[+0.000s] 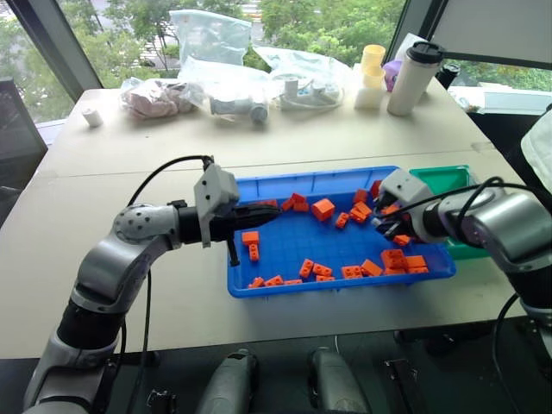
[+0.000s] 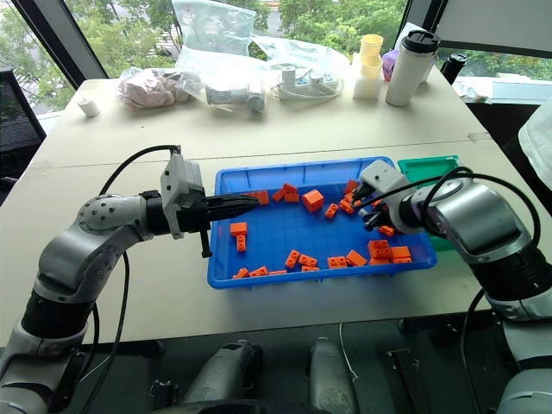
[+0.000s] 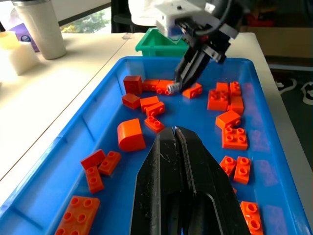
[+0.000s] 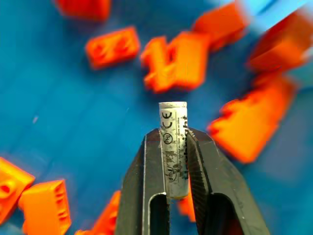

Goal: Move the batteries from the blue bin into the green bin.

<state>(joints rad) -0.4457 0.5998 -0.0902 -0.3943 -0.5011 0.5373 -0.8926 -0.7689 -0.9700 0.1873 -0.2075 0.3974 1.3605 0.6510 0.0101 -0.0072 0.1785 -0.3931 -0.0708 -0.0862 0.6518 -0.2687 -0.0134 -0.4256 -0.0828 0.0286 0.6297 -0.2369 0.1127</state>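
Note:
A silver-grey battery point(image 4: 173, 147) with dark markings stands clamped between the black fingers of my right gripper point(image 4: 173, 136), which is shut on it. The right gripper point(image 1: 390, 221) hovers over the right end of the blue bin point(image 1: 293, 243), pointing down, and the battery's pale end point(image 3: 171, 89) pokes out just above the orange bricks. The green bin point(image 1: 444, 179) sits against the blue bin's far right corner, just beyond the right gripper. My left gripper point(image 1: 272, 210) is shut on nothing, held level over the blue bin's left end and pointing to the right.
Several orange toy bricks point(image 1: 323, 208) lie scattered in the blue bin, thickest at its right end. Plastic bags point(image 1: 211, 39), stacked cups point(image 1: 372, 76) and a tall tumbler point(image 1: 412, 78) line the table's far side. A white cloth point(image 1: 539, 147) shows at the right edge.

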